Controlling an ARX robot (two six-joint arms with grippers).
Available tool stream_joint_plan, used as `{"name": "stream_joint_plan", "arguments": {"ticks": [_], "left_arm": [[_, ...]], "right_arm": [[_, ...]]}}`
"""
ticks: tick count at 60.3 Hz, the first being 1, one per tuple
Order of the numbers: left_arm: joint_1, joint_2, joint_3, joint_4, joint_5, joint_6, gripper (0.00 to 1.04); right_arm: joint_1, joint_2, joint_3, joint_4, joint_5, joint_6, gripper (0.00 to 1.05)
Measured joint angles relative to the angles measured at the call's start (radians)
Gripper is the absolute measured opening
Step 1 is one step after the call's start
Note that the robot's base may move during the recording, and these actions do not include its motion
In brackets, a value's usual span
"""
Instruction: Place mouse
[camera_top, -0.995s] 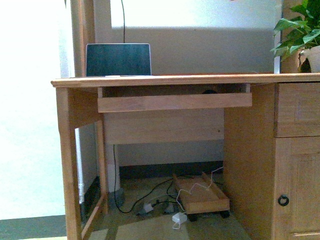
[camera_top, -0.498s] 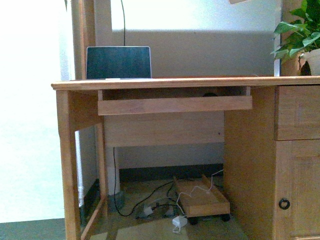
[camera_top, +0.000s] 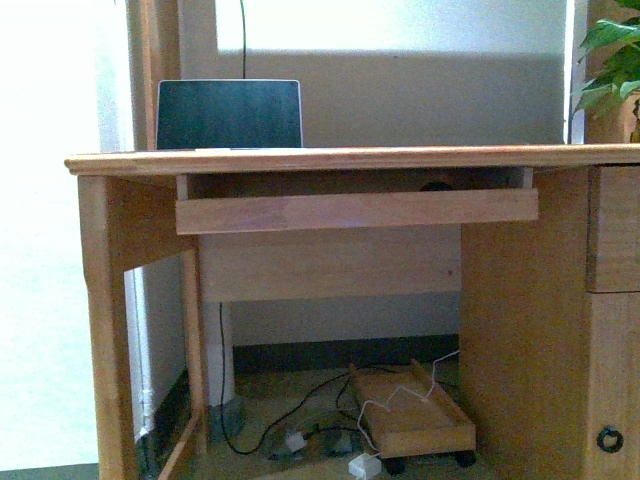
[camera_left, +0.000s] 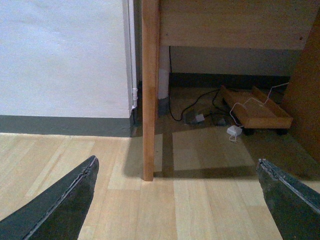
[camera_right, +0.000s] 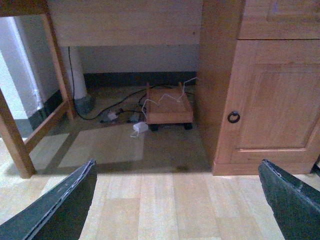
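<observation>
"Left wrist view, nearest first: what are the left fingers (camera_left: 60, 205) doing?"

"They are spread wide above the floor (camera_left: 200, 200) with nothing between them. In the right wrist view the right fingers (camera_right: 55, 205) are just as wide and just as empty, low in front of the cupboard door (camera_right: 270, 100)."

"So neither has the mouse?"

"No. In the front view a dark dome peeks over the front lip of the pull-out tray (camera_top: 350, 210), toward its right end, under the counter (camera_top: 350, 158). I take that for the mouse (camera_top: 435, 185). Most of it is hidden."

"Why are the fingers low and open?"

"My guess is that they hang clear of the tray front, ready to rise and reach in."

"And farther back?"

"A laptop (camera_top: 229, 114) stands open near the counter's far left corner. It is likely what the mouse belongs beside."
</observation>
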Motion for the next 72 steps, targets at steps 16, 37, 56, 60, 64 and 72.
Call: {"name": "stream_joint_plan", "arguments": {"ticks": [16, 37, 56, 60, 64, 72], "left_arm": [[0.0, 0.0, 0.0, 0.0, 0.0, 0.0, 0.97], [0.0, 0.0, 0.0, 0.0, 0.0, 0.0, 0.97], [0.0, 0.0, 0.0, 0.0, 0.0, 0.0, 0.97], [0.0, 0.0, 0.0, 0.0, 0.0, 0.0, 0.97], [0.0, 0.0, 0.0, 0.0, 0.0, 0.0, 0.97], [0.0, 0.0, 0.0, 0.0, 0.0, 0.0, 0.97]], "right_arm": [[0.0, 0.0, 0.0, 0.0, 0.001, 0.0, 0.97], [0.0, 0.0, 0.0, 0.0, 0.001, 0.0, 0.97], [0.0, 0.0, 0.0, 0.0, 0.0, 0.0, 0.97], [0.0, 0.0, 0.0, 0.0, 0.001, 0.0, 0.97], [0.0, 0.0, 0.0, 0.0, 0.001, 0.0, 0.97], [0.0, 0.0, 0.0, 0.0, 0.001, 0.0, 0.97]]}}
